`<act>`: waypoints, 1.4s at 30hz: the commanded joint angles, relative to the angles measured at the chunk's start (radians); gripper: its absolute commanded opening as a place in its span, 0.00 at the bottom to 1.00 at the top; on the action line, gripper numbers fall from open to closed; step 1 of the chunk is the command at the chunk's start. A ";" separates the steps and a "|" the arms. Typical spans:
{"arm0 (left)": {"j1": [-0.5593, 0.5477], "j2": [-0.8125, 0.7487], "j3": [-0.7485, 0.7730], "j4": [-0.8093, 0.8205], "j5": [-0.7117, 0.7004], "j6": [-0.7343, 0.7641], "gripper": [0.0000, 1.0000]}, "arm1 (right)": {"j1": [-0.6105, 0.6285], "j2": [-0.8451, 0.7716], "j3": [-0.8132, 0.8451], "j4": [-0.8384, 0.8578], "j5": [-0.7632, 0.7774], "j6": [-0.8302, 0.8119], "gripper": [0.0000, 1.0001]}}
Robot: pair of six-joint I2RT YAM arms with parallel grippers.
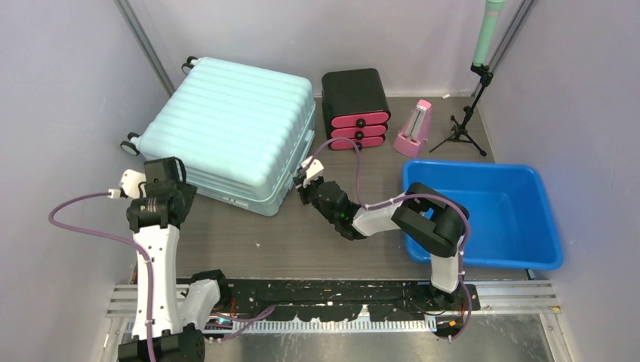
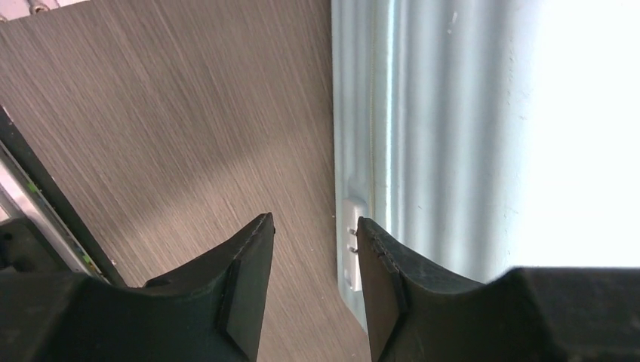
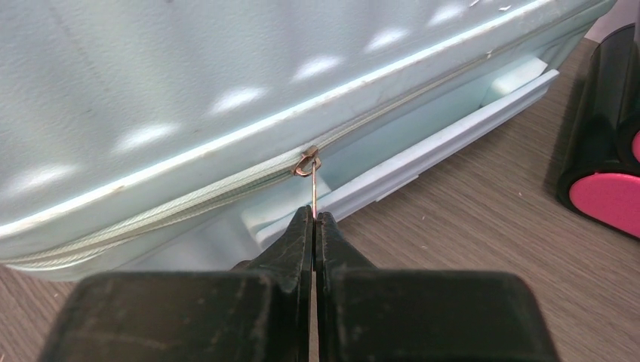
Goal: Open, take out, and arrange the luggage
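The pale mint-green ribbed suitcase (image 1: 230, 128) lies flat and closed at the back left of the table, black wheels at its far-left corners. My right gripper (image 3: 314, 215) is shut on the thin metal zipper pull (image 3: 310, 181), which hangs from the slider on the zip line along the suitcase's right side (image 3: 226, 98); in the top view this gripper (image 1: 306, 188) sits against that side. My left gripper (image 2: 315, 226) is open and empty at the suitcase's near-left edge (image 2: 430, 151), one fingertip beside a small white clip (image 2: 351, 241); it also shows in the top view (image 1: 162, 188).
A black drawer box with pink drawers (image 1: 356, 108) stands right of the suitcase, also in the right wrist view (image 3: 604, 136). A pink metronome-like object (image 1: 413, 128) and a tripod stand (image 1: 464, 124) are behind. A blue plastic tub (image 1: 498, 215) sits at right.
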 commanded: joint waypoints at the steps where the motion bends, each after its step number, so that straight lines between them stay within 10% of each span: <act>1: -0.043 -0.026 0.020 0.057 0.020 0.095 0.47 | -0.061 -0.020 0.038 0.014 0.065 0.005 0.00; 22: -0.216 0.081 0.017 0.047 -0.251 0.197 0.49 | 0.039 -0.106 -0.107 0.059 0.155 -0.123 0.00; 31: -0.158 -0.016 -0.082 -0.069 0.046 -0.191 0.50 | 0.049 -0.129 -0.117 0.064 0.177 -0.150 0.00; 42: -0.123 -0.033 -0.123 0.111 -0.077 -0.087 0.59 | -0.101 -0.095 -0.021 -0.012 0.056 -0.005 0.00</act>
